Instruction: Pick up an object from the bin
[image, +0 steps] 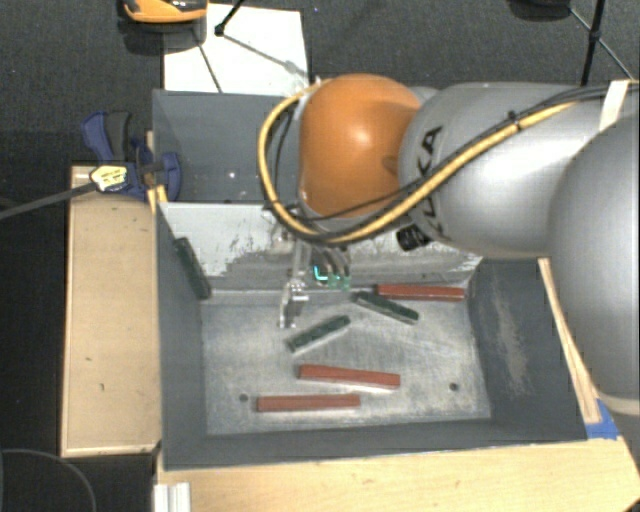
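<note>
While the silver arm (520, 170) reaches in from the right, its orange-covered wrist (355, 150) hangs over the back half of the grey metal bin (180, 420), and the gripper (294, 305) points down from under it, low over the bin floor. Just below and beside the gripper lies a short dark green stick (318, 333), set at a slant near the middle of the floor; its left end is the nearest thing to the tool, though whether they touch I cannot tell. From where I stand I also cannot tell whether the gripper is open or closed, and I see nothing held in it. A second green stick (388, 306) and a reddish-brown stick (422, 292) lie to the right near the back wall. Two more reddish-brown sticks lie toward the front, one in the middle (348, 376) and one nearer the front edge (307, 403). Another dark stick (190, 267) leans against the left wall, well apart. As I judge it, the pick is at its approach: the tool is down among the sticks, but the grasp and the lift out of the bin are not yet done.
</note>
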